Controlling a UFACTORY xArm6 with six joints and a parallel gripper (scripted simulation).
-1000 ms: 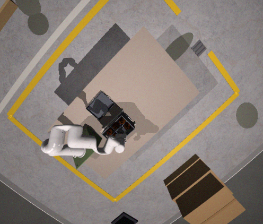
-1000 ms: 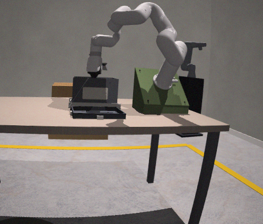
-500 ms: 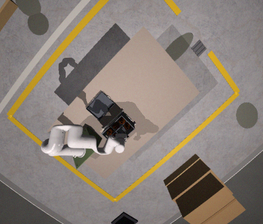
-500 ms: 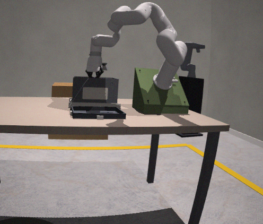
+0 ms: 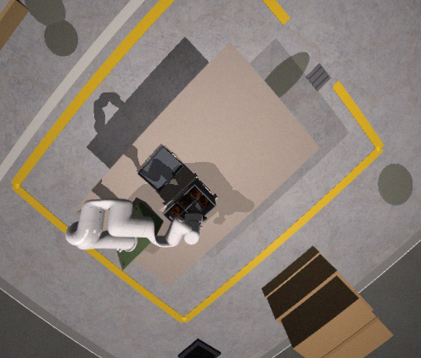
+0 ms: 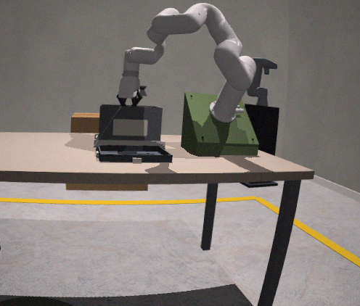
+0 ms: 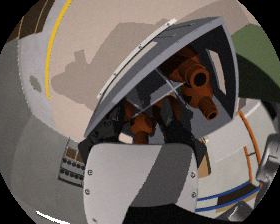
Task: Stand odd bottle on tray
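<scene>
The dark crate point(image 5: 192, 202) stands on the table near the arm's base, with several brown bottles point(image 5: 195, 195) upright in its cells. It shows as a dark box in the side view point(image 6: 130, 122). The flat dark tray point(image 5: 160, 167) lies beside it and holds nothing; it is in front of the crate in the side view point(image 6: 133, 154). My gripper point(image 6: 129, 102) points down at the crate's top edge, over the middle of the side away from the tray. In the wrist view its fingers stand open on either side of a brown bottle's neck point(image 7: 141, 124). Another bottle point(image 7: 199, 84) stands further in.
The green wedge mount point(image 6: 217, 127) of the arm stands on the table right of the crate. A cardboard box point(image 6: 85, 122) sits behind the crate. The table's front edge is close below the tray.
</scene>
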